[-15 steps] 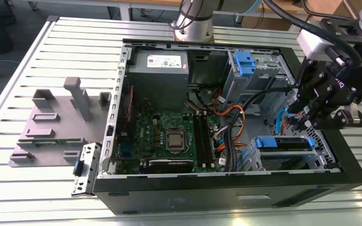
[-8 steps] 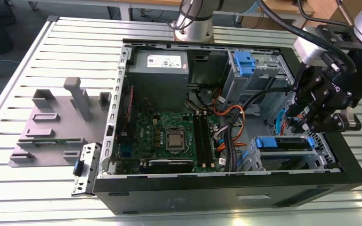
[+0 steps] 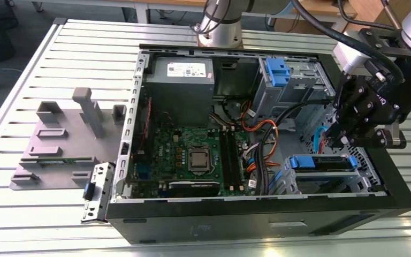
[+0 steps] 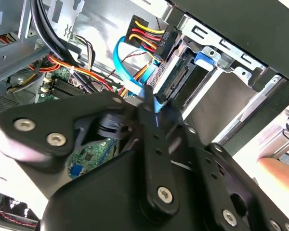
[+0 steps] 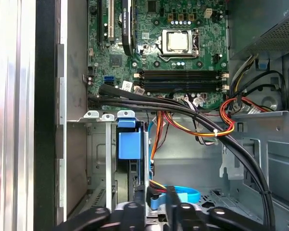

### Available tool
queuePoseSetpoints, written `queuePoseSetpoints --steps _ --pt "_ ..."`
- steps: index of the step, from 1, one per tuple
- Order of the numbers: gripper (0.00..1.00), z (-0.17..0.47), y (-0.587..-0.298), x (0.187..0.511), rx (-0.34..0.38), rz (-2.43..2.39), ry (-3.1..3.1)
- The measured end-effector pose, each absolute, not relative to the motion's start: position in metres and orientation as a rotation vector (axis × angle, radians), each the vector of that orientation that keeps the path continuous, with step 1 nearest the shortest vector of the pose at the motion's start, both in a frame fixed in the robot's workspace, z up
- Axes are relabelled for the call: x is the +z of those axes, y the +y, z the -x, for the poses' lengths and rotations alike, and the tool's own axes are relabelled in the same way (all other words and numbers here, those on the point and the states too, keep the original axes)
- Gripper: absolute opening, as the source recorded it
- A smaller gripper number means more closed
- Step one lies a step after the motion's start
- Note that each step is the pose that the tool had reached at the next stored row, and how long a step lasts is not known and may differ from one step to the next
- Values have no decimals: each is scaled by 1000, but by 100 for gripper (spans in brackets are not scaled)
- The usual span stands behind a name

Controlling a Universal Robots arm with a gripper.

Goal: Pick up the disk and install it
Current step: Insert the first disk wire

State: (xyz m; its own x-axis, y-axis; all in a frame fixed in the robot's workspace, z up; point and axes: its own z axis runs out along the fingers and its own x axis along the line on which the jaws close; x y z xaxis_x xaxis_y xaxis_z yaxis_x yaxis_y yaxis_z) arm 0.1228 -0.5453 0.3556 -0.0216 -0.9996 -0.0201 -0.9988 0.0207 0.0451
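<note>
The claw [image 3: 339,140] is hovering inside the case [image 3: 263,214], open just short of a blue cable [image 4: 135,86]. The disk [image 3: 321,163] is sitting in its bay just beside. It is probably heavy, rigid and fragile; best held by its blue carrier.

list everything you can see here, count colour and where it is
computer case: one, black, open on the slatted metal table
motherboard: one, green, on the case floor
power supply: one, grey with white sticker, far corner of the case
drive cage: one, silver, blue clip on top, far side of the case
disk: one, blue-tabbed, seated in the near bay by the exterior view's right; its blue tab faces the first wrist view
cables: several, black, red, orange, yellow, running across the case
data cable: one, light blue, looping to the disk's end
fixture: one, grey, on the table at the exterior view's left
gripper: one, black, inside the case beside the disk
</note>
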Motion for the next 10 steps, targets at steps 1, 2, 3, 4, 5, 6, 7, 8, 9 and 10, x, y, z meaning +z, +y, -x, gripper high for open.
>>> queuePoseSetpoints --steps 1,2,3,4,5,6,7,8,9,10 --pt "28 -123 -545 356 -72 -2185 -2232" --pt "22 -123 -545 356 -72 -2185 -2232" --pt "16 -123 -545 356 -72 -2185 -2232" --pt "16 -123 -545 356 -72 -2185 -2232" --pt "16 -123 -545 355 -72 -2185 -2232" --pt "16 -123 -545 355 -72 -2185 -2232" --pt "16 -123 -545 355 -72 -2185 -2232" --pt "16 -123 -545 355 -72 -2185 -2232" --pt "16 -123 -545 355 -72 -2185 -2232" --pt "16 -123 -545 355 -73 -2185 -2232"
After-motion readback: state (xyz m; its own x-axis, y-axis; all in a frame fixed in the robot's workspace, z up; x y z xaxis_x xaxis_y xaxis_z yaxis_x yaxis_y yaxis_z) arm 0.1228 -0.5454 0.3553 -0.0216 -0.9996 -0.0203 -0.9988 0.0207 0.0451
